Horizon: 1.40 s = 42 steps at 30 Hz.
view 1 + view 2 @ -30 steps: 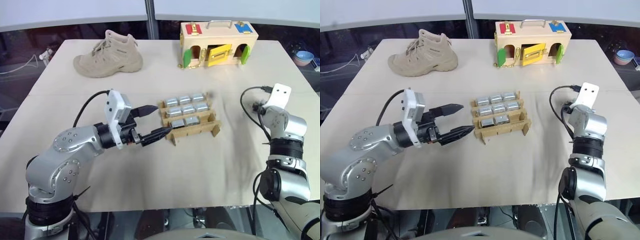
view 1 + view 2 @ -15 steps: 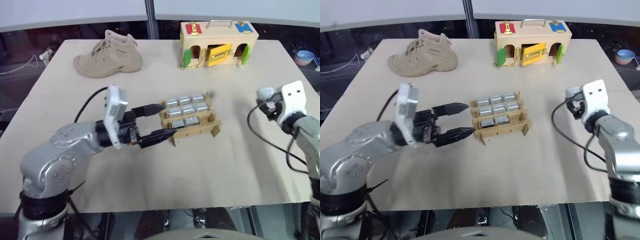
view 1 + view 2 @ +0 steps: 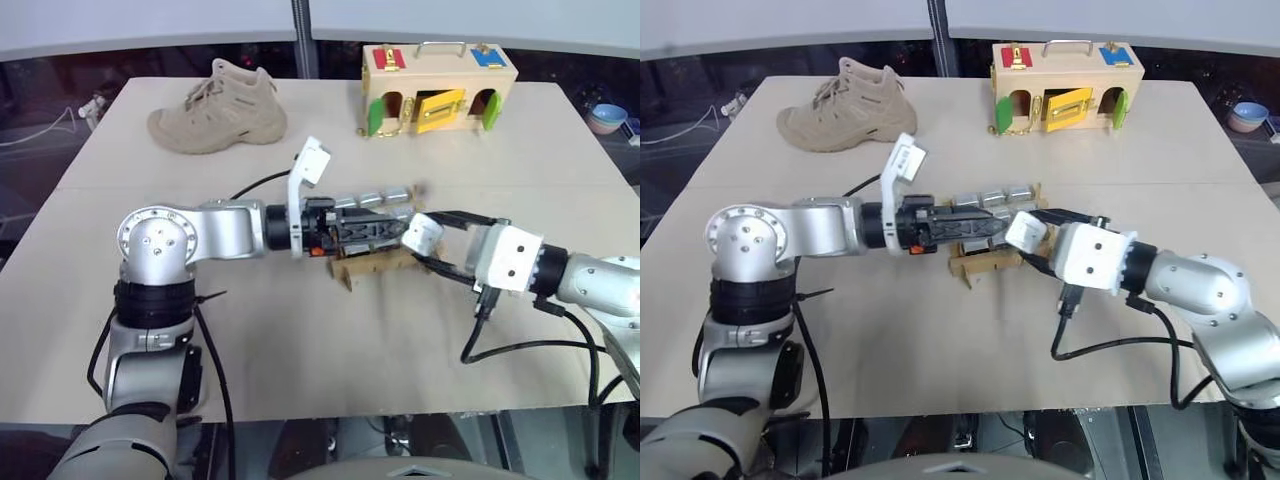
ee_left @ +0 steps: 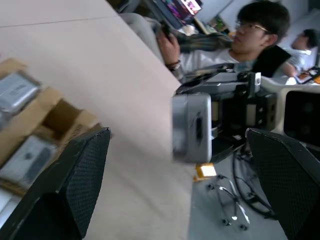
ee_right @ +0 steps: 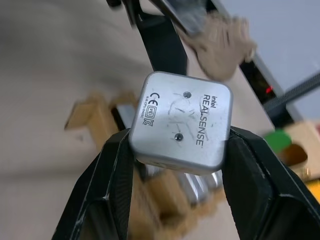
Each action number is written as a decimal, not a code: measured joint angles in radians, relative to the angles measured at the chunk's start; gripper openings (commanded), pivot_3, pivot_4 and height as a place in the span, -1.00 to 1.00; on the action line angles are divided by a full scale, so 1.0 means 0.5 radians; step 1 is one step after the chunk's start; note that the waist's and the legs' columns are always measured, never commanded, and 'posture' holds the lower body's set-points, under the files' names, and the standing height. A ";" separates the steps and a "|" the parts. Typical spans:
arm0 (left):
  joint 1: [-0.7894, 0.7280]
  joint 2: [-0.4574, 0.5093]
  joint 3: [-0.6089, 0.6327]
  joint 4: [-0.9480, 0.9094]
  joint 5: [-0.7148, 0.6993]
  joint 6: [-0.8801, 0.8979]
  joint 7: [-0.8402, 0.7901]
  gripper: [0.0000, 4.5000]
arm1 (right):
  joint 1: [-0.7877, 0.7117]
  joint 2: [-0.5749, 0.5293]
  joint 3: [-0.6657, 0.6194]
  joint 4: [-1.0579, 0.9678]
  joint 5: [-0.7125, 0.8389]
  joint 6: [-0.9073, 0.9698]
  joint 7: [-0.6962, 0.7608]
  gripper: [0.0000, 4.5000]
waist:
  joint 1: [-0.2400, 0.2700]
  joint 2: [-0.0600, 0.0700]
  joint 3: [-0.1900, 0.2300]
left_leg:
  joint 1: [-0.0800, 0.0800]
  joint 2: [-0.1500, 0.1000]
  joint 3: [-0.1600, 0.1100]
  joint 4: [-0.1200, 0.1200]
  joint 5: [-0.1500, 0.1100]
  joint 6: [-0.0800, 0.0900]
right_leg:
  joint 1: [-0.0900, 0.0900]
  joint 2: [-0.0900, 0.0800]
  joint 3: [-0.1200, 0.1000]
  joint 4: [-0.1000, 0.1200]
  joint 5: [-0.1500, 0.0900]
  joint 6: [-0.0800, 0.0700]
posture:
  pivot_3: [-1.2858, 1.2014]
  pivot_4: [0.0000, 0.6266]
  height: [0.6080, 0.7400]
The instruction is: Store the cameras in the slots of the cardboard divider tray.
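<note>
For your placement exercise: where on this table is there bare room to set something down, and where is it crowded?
Bare table stretches along the near edge, in front of the cardboard divider tray, and between the boot and the wooden latch box. The middle is crowded: the left gripper reaches over the tray, and the right gripper holds a camera beside it.

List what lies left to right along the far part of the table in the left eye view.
Tan boot → wooden latch box.
</note>
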 measured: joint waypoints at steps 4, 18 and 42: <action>-0.020 -0.009 -0.051 0.000 0.000 0.020 -0.001 1.00 | -0.059 0.048 0.086 -0.004 -0.065 0.009 -0.003 -0.12 | 0.012 0.000 0.000 | 0.000 -0.001 0.000 0.000 0.000 0.000 | 0.000 -0.001 -0.001 0.000 0.000 0.000 | 0.03 -0.52 1.00; -0.033 -0.044 -0.079 0.009 0.144 0.023 -0.112 -0.67 | -0.110 0.142 0.124 -0.053 -0.089 0.123 -0.013 0.70 | 0.034 0.000 0.000 | 0.000 -0.002 0.000 0.000 0.000 0.000 | 0.000 -0.002 -0.002 0.000 0.000 0.000 | 0.03 -0.52 1.00; -0.739 -0.481 -1.133 1.355 2.385 -1.589 -1.597 -0.67 | 0.813 0.186 -1.278 -0.201 0.890 0.441 0.030 0.88 | 0.038 0.000 0.000 | -0.007 -0.006 -0.001 -0.001 -0.003 0.006 | -0.004 0.010 -0.001 -0.004 -0.001 0.001 | 0.03 -0.52 1.00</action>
